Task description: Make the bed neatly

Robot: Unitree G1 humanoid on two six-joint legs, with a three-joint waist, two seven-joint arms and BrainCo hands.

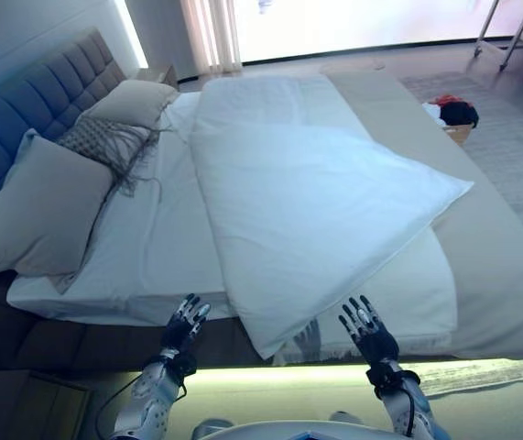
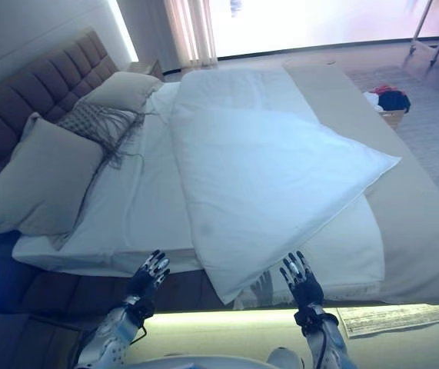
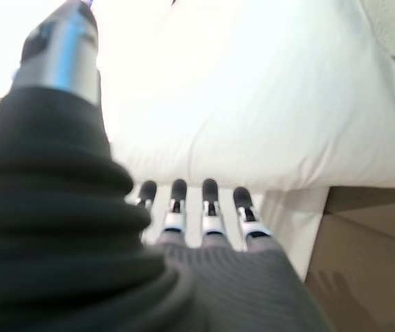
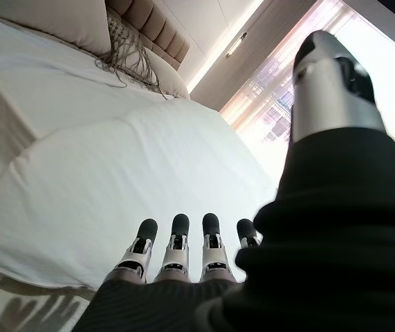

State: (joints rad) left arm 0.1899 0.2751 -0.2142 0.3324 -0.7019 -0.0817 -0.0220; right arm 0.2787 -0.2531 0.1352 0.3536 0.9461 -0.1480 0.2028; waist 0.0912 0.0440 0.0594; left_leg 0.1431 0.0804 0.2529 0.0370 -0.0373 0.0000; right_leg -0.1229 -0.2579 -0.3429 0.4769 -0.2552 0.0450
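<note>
Just beyond both hands' straight fingers (image 4: 176, 238) lies the folded duvet (image 1: 307, 202).

Two silver-grey arms on show here. The left hand (image 1: 183, 327) and the right hand (image 1: 367, 332) each carry silver fingers capped with dark tips, plus a dark ribbed cover wrapping hand-back and wrist.

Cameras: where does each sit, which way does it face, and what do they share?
Left eye, right eye: head, looking down at the bed; both hands, left hand, right hand, open before the folded duvet.
Left wrist: along open fingers at the duvet's edge.
Right wrist: along open fingers across the duvet towards the pillows.
All share the duvet.
</note>
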